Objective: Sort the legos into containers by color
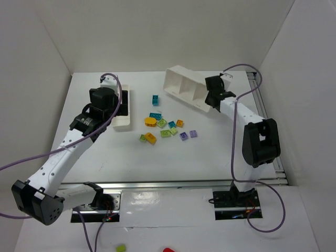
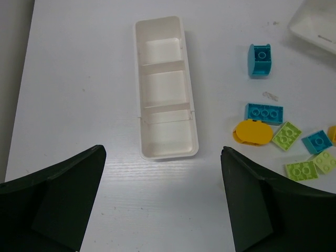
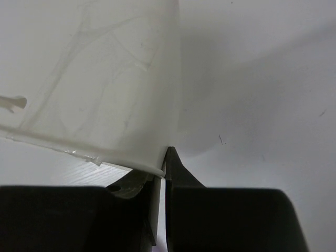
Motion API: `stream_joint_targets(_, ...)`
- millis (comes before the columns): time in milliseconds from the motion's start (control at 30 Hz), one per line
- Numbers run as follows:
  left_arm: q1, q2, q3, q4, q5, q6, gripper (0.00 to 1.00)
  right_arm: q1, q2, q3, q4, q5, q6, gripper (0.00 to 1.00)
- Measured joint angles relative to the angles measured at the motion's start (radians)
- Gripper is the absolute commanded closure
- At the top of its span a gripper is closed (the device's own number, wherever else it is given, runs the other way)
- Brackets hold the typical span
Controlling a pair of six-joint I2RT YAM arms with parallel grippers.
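Several small legos lie mid-table: a teal brick (image 1: pixel 155 100) set apart, a rounded yellow piece (image 1: pixel 150 122), lime (image 1: pixel 165 133), orange (image 1: pixel 151 138) and purple (image 1: pixel 183 135) ones. My left gripper (image 1: pixel 116 110) is open and empty above the narrow white tray (image 1: pixel 125 122). In the left wrist view this tray (image 2: pixel 167 149) shows three empty compartments ahead of the gripper (image 2: pixel 163 150), with the yellow piece (image 2: pixel 253 131) and teal bricks (image 2: pixel 264 112) to its right. My right gripper (image 1: pixel 214 101) is shut on the end wall of the larger white tray (image 1: pixel 181 84), which is tipped up. In the right wrist view the gripper (image 3: pixel 165 157) pinches the thin white wall (image 3: pixel 115 105).
White walls close in the table at the back and both sides. A metal rail (image 1: pixel 173 185) runs along the near edge by the arm bases. A green piece (image 1: pixel 121 248) and a red piece (image 1: pixel 168 250) lie off the table in front.
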Motion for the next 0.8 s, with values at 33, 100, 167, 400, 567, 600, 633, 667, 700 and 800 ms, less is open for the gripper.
stream_joint_targets(33, 0.000, 0.003, 0.009, -0.011, 0.009, 0.001, 0.00, -0.020, 0.008, 0.035, -0.032, -0.027, 0.002, 1.00)
stream_joint_targets(100, 0.000, 0.015, 0.039, -0.032, 0.032, 0.001, 0.00, -0.064, 0.033, 0.104, -0.102, -0.098, 0.010, 1.00)
stream_joint_targets(167, 0.000, 0.035, 0.075, -0.050, 0.052, 0.001, 0.00, -0.104, 0.071, 0.164, -0.165, -0.171, 0.010, 0.98)
stream_joint_targets(400, 0.000, 0.077, 0.148, -0.103, 0.113, 0.001, 0.00, -0.247, 0.255, 0.387, -0.344, -0.532, -0.028, 0.30)
stream_joint_targets(567, 0.000, 0.084, 0.163, -0.114, 0.145, -0.002, 0.00, -0.274, 0.270, 0.401, -0.369, -0.691, -0.026, 0.06)
stream_joint_targets(600, 0.000, 0.085, 0.163, -0.116, 0.152, -0.003, 0.00, -0.274, 0.268, 0.396, -0.368, -0.709, -0.018, 0.06)
stream_joint_targets(633, 0.000, 0.087, 0.163, -0.119, 0.159, -0.003, 0.00, -0.274, 0.268, 0.394, -0.370, -0.719, -0.012, 0.06)
stream_joint_targets(667, 0.000, 0.089, 0.163, -0.121, 0.165, -0.003, 0.00, -0.274, 0.268, 0.394, -0.372, -0.726, -0.010, 0.06)
stream_joint_targets(700, 0.000, 0.092, 0.163, -0.122, 0.169, -0.003, 0.00, -0.273, 0.268, 0.395, -0.374, -0.723, -0.008, 0.06)
stream_joint_targets(800, 0.000, 0.100, 0.163, -0.126, 0.173, -0.004, 0.00, -0.246, 0.254, 0.396, -0.377, -0.626, -0.003, 0.08)
